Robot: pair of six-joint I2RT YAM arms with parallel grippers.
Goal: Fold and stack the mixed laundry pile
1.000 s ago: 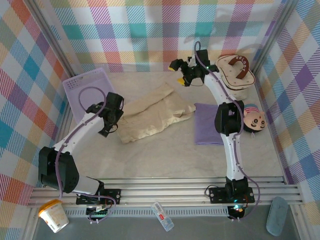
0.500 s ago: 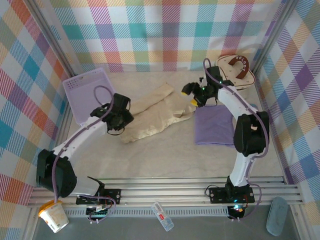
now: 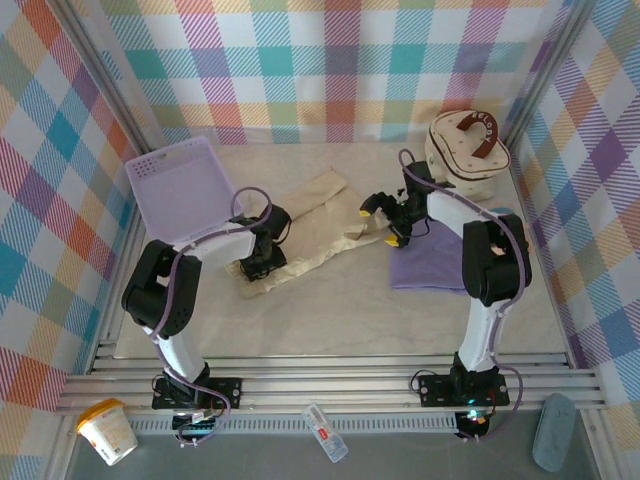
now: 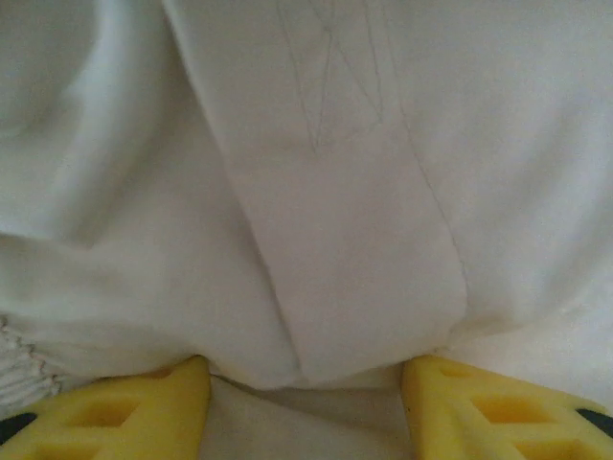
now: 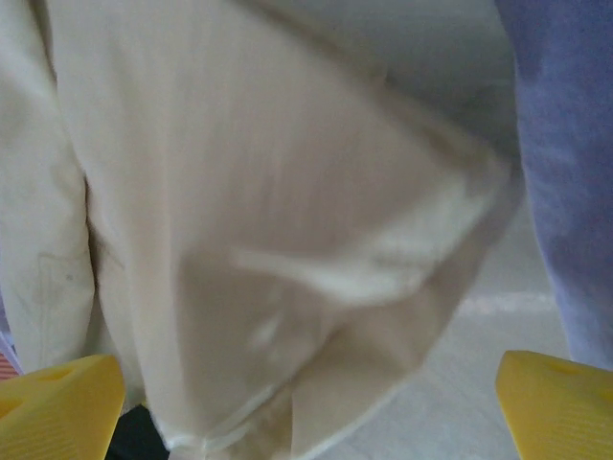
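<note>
Closing in since earlier, right gripper (image 3: 381, 224) gapes empty over the beige garment (image 3: 310, 200); left gripper (image 4: 306, 407), half-open, straddles its fold, hold unclear

We see the beige-cream garment (image 5: 239, 192) bunched in soft folds, 1 corner jutting right, lavender T-shirt (image 5: 560, 144) along the right edge, pale table (image 5: 479, 364) between them, right gripper (image 5: 306, 402) low in frame, its 2 yellow fingertips (image 5: 57, 402) spread wide at the bottom corners

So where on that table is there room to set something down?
The wide near strip of table, before the arms' bases, is bare. So is the back, between basket and round case. Crowded middle: beige garment beside purple shirt.
</note>
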